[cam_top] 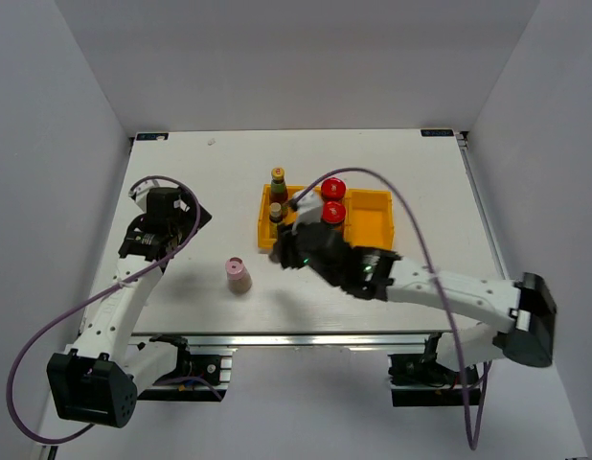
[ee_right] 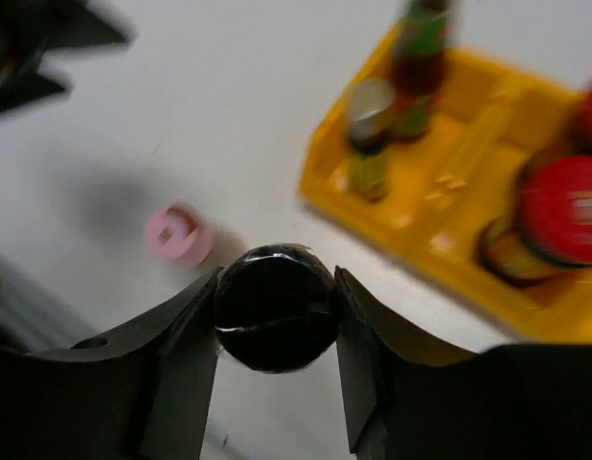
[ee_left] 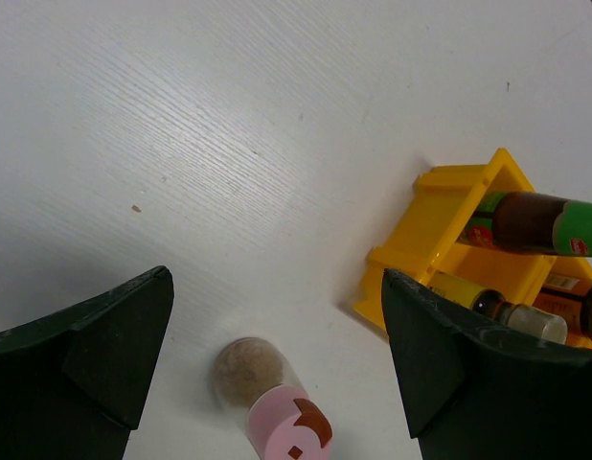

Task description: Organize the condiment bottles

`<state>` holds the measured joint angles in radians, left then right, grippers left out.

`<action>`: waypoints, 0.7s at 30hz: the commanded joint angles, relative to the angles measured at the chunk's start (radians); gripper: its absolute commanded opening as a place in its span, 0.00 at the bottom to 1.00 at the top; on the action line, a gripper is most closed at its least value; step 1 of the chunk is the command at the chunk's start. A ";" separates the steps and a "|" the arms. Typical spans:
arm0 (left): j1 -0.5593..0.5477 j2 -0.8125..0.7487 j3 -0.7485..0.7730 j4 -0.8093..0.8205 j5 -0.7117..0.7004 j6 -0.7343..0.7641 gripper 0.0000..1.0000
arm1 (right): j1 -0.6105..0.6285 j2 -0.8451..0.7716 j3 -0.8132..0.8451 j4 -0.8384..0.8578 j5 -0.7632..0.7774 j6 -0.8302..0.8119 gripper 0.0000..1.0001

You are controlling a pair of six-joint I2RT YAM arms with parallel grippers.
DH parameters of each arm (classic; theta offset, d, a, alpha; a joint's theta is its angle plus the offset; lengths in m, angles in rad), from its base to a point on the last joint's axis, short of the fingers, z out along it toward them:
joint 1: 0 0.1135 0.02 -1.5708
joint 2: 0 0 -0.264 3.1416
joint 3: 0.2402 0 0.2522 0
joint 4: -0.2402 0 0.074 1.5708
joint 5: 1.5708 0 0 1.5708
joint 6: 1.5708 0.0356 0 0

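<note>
My right gripper is shut on a condiment bottle with a round black top, its fingers pressed to both sides. In the top view this gripper hangs by the front left corner of the yellow tray. Two slim bottles stand in the tray's left compartment, and two red-capped bottles stand in the middle one. A pink-capped bottle stands alone on the table, left of the tray. My left gripper stands open to the left of and beyond that pink-capped bottle, touching nothing.
The tray's right compartment holds nothing. The right arm's purple cable arcs over the tray. The left arm stretches along the table's left side. White walls close in the table at the back and sides.
</note>
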<state>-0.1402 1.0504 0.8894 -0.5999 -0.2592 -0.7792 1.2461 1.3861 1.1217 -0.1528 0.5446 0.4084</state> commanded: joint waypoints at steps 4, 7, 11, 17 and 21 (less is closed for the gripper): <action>0.004 -0.021 -0.015 0.054 0.080 0.046 0.98 | -0.354 -0.261 -0.079 0.082 0.023 -0.043 0.20; 0.004 -0.021 -0.015 0.060 0.077 0.049 0.98 | -0.469 -0.317 -0.074 0.088 0.074 -0.085 0.20; 0.005 -0.015 -0.017 0.072 0.095 0.058 0.98 | -0.683 -0.306 -0.062 0.030 -0.032 -0.068 0.25; 0.004 0.022 -0.012 0.068 0.095 0.061 0.98 | -0.833 -0.168 -0.048 0.009 -0.236 -0.077 0.23; 0.004 0.033 -0.017 0.065 0.086 0.061 0.98 | -0.847 -0.056 -0.034 0.001 -0.238 -0.072 0.22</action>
<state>-0.1402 1.0832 0.8749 -0.5449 -0.1741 -0.7292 0.4057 1.2850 1.0500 -0.1562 0.3519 0.3481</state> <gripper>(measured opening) 0.983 0.514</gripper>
